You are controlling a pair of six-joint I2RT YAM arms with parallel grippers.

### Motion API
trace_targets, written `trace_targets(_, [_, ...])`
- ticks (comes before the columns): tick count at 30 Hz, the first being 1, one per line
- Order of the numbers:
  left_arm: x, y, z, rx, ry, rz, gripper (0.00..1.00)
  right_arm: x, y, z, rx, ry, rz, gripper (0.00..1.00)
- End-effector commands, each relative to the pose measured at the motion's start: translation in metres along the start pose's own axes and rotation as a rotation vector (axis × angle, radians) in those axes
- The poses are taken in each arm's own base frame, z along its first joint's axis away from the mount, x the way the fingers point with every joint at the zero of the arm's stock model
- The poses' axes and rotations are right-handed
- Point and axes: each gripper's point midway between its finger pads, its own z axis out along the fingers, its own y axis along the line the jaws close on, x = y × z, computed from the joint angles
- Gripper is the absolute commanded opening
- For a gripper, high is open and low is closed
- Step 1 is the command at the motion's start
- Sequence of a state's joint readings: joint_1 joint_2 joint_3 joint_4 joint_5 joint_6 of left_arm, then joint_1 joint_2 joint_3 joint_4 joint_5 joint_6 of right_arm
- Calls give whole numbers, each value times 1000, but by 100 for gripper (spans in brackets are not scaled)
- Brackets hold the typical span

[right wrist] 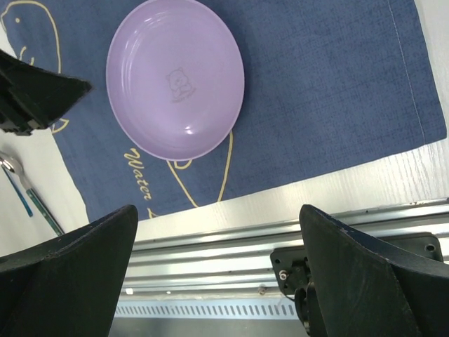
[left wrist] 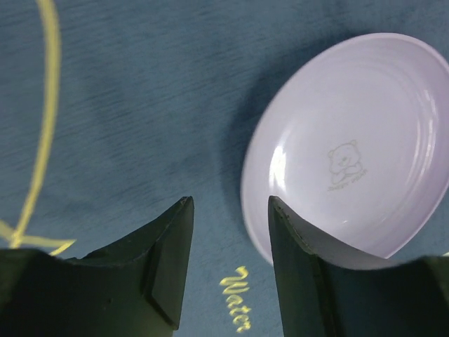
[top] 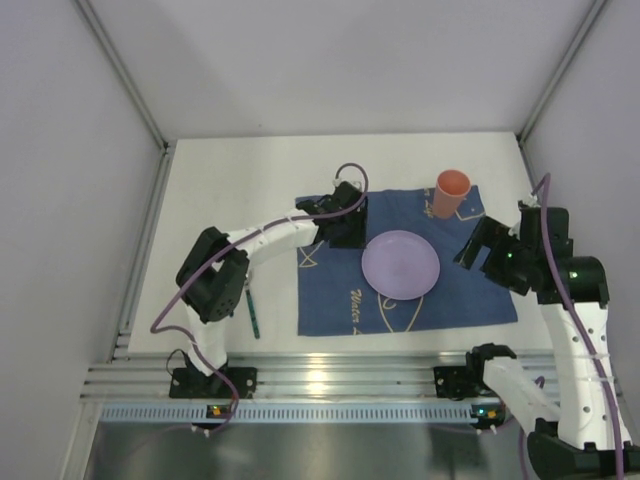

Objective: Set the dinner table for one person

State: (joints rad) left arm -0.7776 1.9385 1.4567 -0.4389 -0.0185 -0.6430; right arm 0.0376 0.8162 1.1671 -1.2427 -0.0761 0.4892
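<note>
The white dinner table (top: 230, 200) carries a blue fish-print cloth (top: 330, 300). A purple plate (top: 400, 264) lies on the cloth's middle; it also shows in the left wrist view (left wrist: 351, 140) and the right wrist view (right wrist: 175, 77). An orange cup (top: 451, 193) stands on the cloth's far right corner. A teal-handled spoon (top: 253, 312) lies on the table left of the cloth; it also shows in the right wrist view (right wrist: 24, 193). My left gripper (top: 345, 232) hovers open and empty over the cloth beside the plate's left rim. My right gripper (top: 478, 250) is open wide and empty, right of the plate.
Metal rails (top: 330, 375) run along the table's near edge, seen also in the right wrist view (right wrist: 231, 246). White walls enclose the table at the left, back and right. Bare tabletop lies left of and behind the cloth.
</note>
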Motion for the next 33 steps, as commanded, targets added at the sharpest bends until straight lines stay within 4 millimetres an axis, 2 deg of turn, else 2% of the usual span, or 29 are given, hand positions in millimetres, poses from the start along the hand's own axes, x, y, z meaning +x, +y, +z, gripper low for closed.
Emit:
trace_targets(1, [-44,24,-61,-114,-136,-18,52,-12,12,-1,-48,-29,-38,100])
trace_targets(2, [-39,38,-67,-146,-130,-29,54,-13,12,0,-48,-28,-39,100])
trace_targets(3, [-45,46,-88,-149,-166,-51,55,-15,13,3,-53,-30,-42,100])
trace_targets(4, [-45,67,-97,-181,-163,-92,56,-15,14,5,-55,-29,-44,100])
trace_targets(5, [-32,85,-108,-199,-156,-116,56,-15,15,8,-61,-20,-45,100])
trace_targets(6, [-29,106,-112,-227,-153,-160,56,-14,16,13,-65,-15,-46,100])
trace_targets(7, [-19,121,-116,-253,-138,-182,56,-14,16,17,-67,-7,-45,100])
trace_targets(8, [4,142,-120,-287,-107,-207,56,-13,18,19,-77,3,-44,100])
trace_targets(10, [24,176,-124,-325,-73,-308,55,-14,21,27,-85,21,-37,100])
trace_targets(11, [46,191,-127,-334,-53,-357,54,-13,24,29,-96,36,-36,100])
trace_targets(13, [60,215,-132,-304,-57,-499,54,-16,27,32,-107,38,-30,100])
trace_targets(14, [75,225,-133,-304,-69,-534,54,-16,29,33,-112,41,-32,100])
trace_targets(16, [81,241,-137,-322,-94,-584,53,-16,29,36,-110,52,-29,100])
trace_targets(20, [101,253,-141,-374,-36,-593,50,-12,30,40,-115,71,-29,100])
trace_targets(23, [111,254,-138,-373,-21,-602,48,-12,29,42,-109,72,-27,100])
trace_targets(33, [129,264,-118,-411,67,-604,43,-17,29,43,-95,64,-30,100])
